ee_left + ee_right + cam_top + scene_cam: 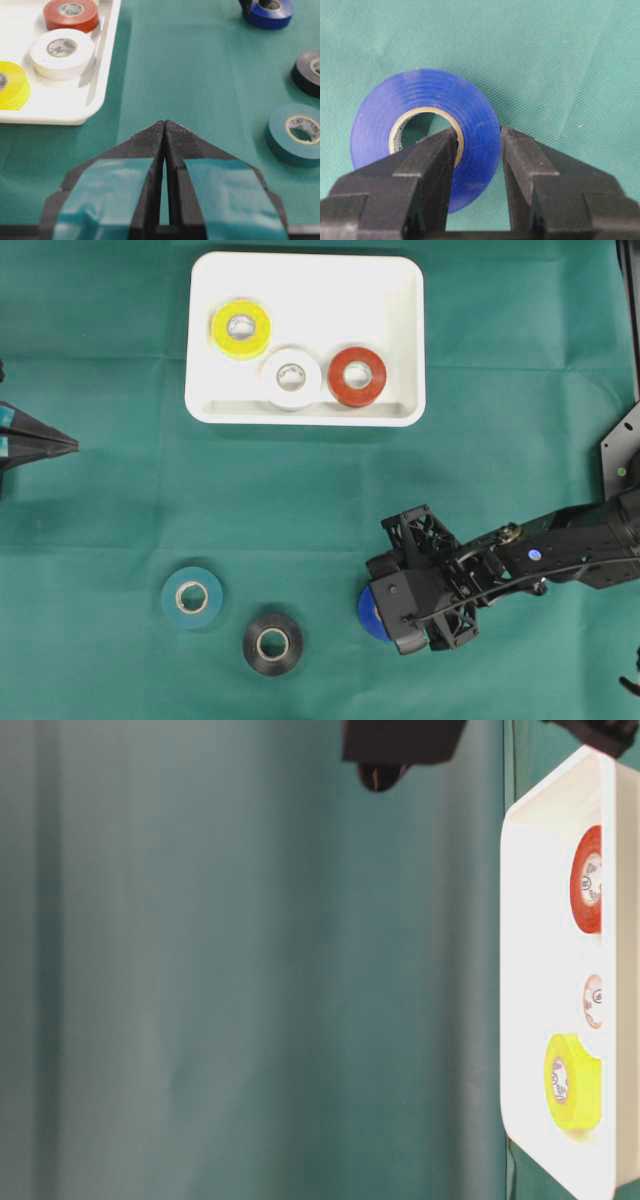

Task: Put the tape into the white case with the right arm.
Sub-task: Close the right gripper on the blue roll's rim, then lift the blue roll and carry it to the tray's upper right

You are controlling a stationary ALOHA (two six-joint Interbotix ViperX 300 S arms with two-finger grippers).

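A green cloth covers the table [300, 490]. At twelve o'clock on it sits the white case [400, 300]. Toward seven o'clock lie a teal tape roll [192, 597] and, just beside it at its four o'clock, a black tape roll [272, 644]. At five o'clock lies a blue tape roll [368, 612].

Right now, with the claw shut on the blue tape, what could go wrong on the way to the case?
The right claw pinches only one wall of the blue tape, one finger through its hole, so the roll may swing or slip.
The case already holds three rolls; dropping near the red tape could knock it.
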